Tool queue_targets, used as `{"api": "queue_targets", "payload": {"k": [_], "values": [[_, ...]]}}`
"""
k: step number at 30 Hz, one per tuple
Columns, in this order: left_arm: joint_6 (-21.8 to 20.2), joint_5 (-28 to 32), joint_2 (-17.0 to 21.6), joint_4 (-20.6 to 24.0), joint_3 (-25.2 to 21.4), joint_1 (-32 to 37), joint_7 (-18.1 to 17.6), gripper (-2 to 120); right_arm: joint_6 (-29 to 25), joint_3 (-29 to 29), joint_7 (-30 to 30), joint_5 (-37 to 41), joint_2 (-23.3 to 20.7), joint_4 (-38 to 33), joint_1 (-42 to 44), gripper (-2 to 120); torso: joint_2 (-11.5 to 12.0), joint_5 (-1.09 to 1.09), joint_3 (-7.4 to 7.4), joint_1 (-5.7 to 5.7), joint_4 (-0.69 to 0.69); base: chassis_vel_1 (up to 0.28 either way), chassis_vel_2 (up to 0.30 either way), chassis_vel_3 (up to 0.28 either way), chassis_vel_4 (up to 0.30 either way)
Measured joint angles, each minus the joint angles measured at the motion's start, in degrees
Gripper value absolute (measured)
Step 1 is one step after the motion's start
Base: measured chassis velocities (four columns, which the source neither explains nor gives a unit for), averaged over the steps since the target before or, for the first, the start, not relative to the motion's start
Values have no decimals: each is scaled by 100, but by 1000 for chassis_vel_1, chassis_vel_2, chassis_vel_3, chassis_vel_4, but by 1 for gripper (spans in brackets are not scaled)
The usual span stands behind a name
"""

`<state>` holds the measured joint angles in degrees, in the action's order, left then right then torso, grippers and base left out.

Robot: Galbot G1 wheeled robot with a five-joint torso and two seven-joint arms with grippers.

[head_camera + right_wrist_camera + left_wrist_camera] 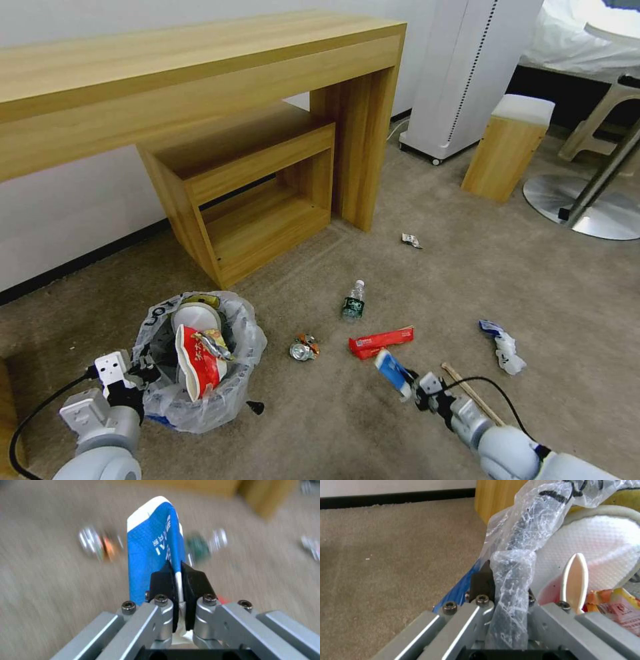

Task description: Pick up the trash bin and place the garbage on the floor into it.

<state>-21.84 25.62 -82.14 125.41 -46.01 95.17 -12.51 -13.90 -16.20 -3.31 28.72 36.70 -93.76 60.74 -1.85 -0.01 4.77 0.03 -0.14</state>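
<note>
**Bin rim clamped at left, blue packet pinched at right**

At the left of the head view, the left gripper is pressed onto the bagged rim of the trash bin, the rim being pinched between its fingers. The bin is seen beside the low wooden shelf unit, its crinkled plastic liner drawn over the edge. Inside it, a white slipper, a red carton and a crumpled snack wrapper are visible.

Further right on the floor, a crushed can is found, then 1 small green-labelled bottle lying near it, then a red wrapper. Just beside that wrapper, a white-blue packet is held off the carpet by the right gripper, its fingertips pressed together on the packet's lower edge. A wooden stick is partly covered by the right arm. Beyond it, a second white-blue packet lies on the carpet, and a small wrapper is seen well apart, near the desk.
</note>
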Motion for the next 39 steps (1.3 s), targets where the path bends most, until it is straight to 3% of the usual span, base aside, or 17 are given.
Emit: {"api": "queue_targets", "payload": {"k": [5,8,9,12,13,19,28,36,39], "values": [[-21,-5,5,57,4,40,0,1,-621,-136,628,316,60,-200,-511,4,0,0,0,0,1,0,0,0,0],[-55,-35,-4,141,35,75,1,1,-881,-624,1211,1030,201,-509,-1386,3,0,-2,0,0,0,0,0,0,0],[-55,-35,-4,141,35,75,1,1,-881,-624,1211,1030,201,-509,-1386,3,0,-2,0,0,0,0,0,0,0],[-96,-84,-40,239,59,101,1,1,-840,-1512,1416,1765,417,-917,-2624,0,0,-3,0,0,3,0,0,0,0],[-96,-84,-40,239,59,101,1,1,-840,-1512,1416,1765,417,-917,-2624,0,0,-3,0,0,3,0,0,0,0],[-127,-112,-96,331,51,112,2,1,-303,-2981,755,2442,872,-1406,-4021,0,0,1,0,0,2,0,0,0,0],[-127,-136,-199,416,-2,145,-1,1,253,-4327,-216,2817,1563,-1310,-5098,0,0,0,0,0,1,0,0,0,0],[-104,-132,-230,496,-66,188,0,1,459,-4750,-535,2917,2060,-1036,-5222,0,0,1,0,0,0,0,0,0,0],[-84,-107,-221,505,-80,198,0,1,633,-4894,-743,2977,2436,-792,-5222,0,0,0,0,0,1,0,0,0,0]]}}
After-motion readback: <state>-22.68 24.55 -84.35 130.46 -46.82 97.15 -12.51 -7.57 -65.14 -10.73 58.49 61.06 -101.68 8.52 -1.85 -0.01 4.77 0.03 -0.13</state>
